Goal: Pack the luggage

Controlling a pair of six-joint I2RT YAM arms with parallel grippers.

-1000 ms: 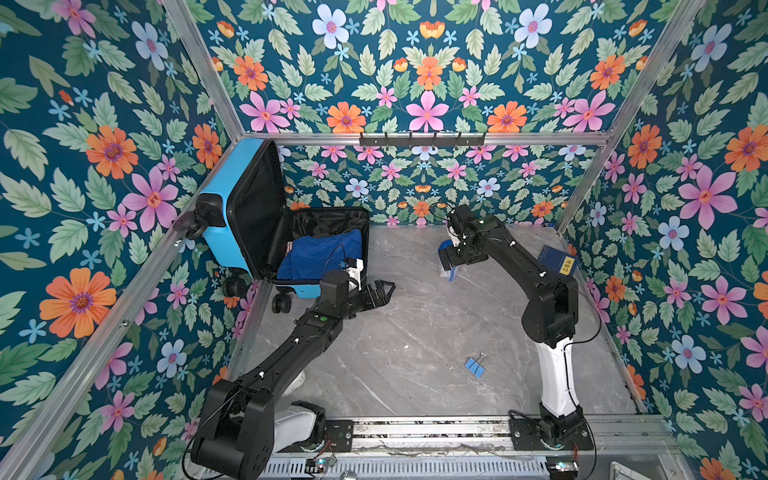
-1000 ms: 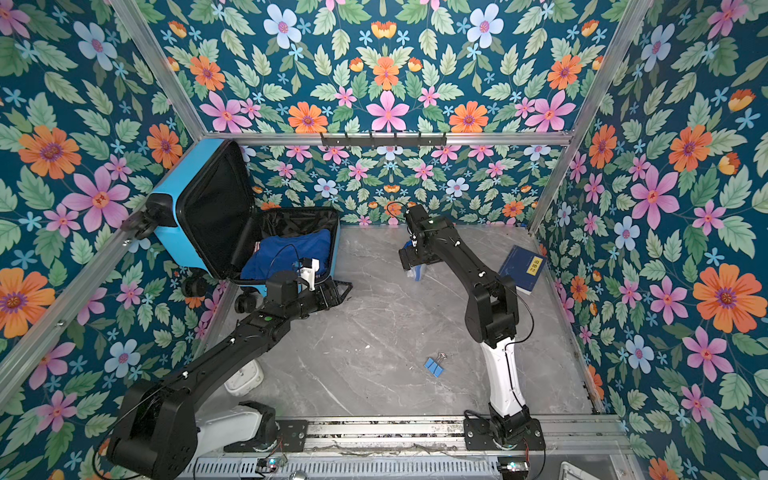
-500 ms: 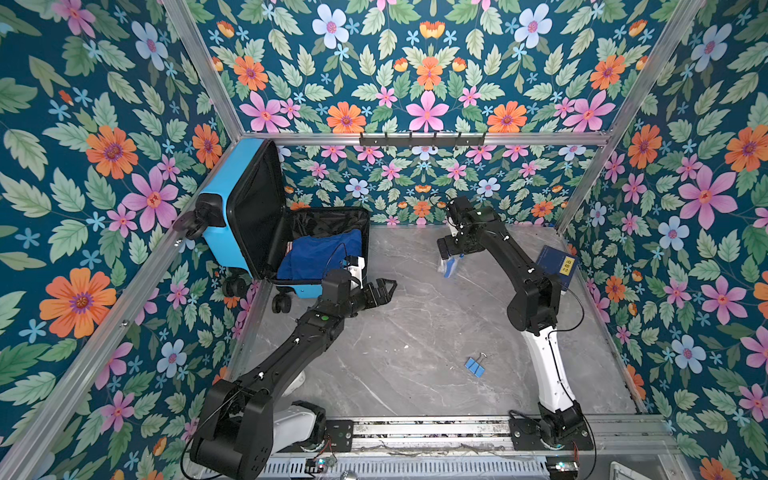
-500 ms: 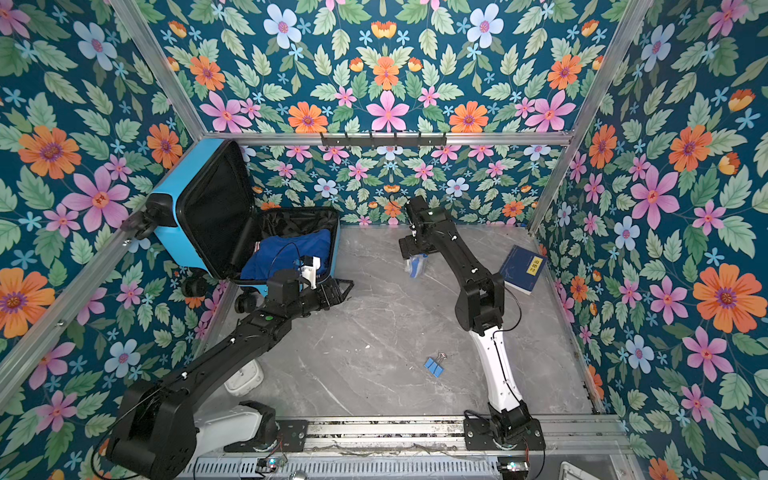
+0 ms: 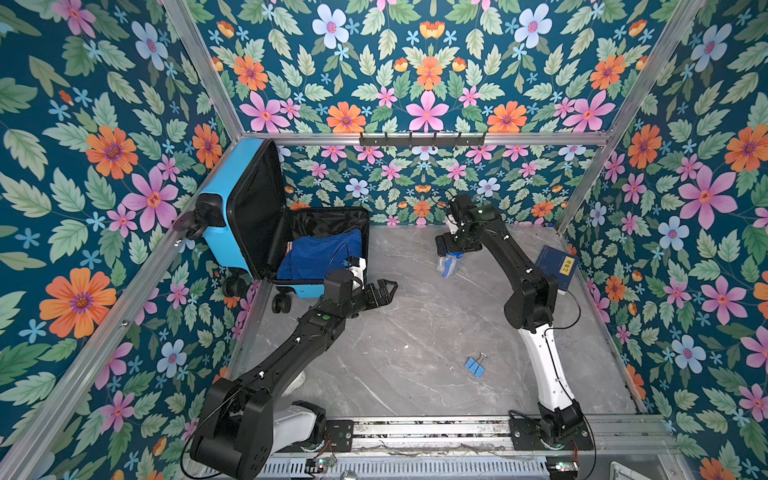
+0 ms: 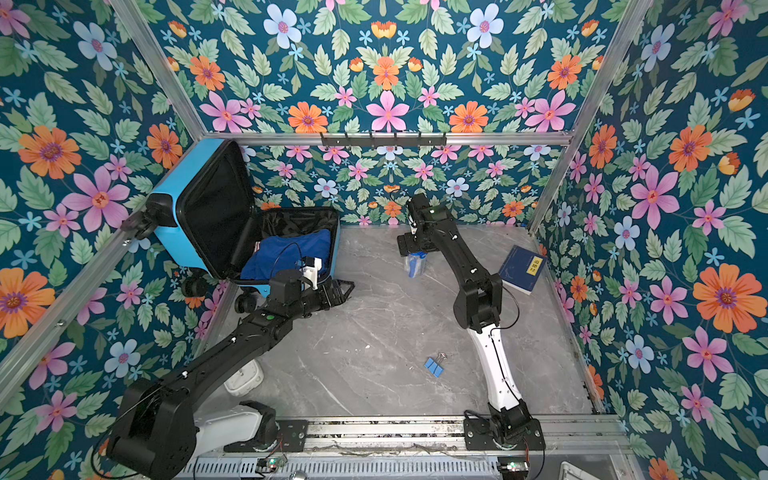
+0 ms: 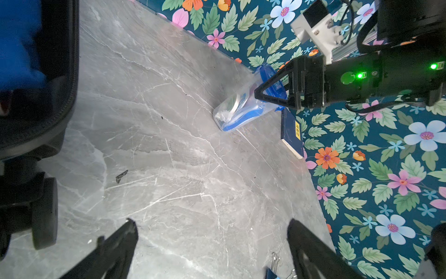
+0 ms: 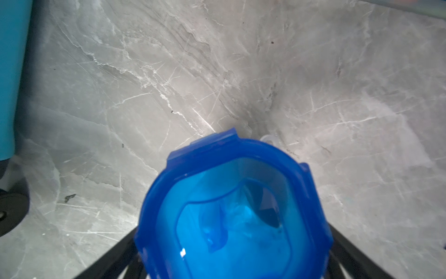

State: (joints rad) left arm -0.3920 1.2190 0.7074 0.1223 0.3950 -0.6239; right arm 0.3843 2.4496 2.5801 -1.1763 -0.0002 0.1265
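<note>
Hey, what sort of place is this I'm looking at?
Probably a robot test booth rather than a real room: a left arm and a right arm bolted to a metal rail, flowered wallpaper on panels in a metal frame, and an open suitcase on the grey floor.

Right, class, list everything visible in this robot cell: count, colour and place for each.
luggage: one, sky-blue with black lining, open, far left corner.
garment: one, blue, inside the luggage.
container: one, clear with blue lid, far middle of the table.
book: one, dark blue, yellow label, by the right wall.
binder clips: small cluster, blue, front centre of the table.
hook rail: one, black, back wall.
left gripper: one, black, open, beside the luggage.
right gripper: one, black, open, jaws either side of the container's lid.
</note>
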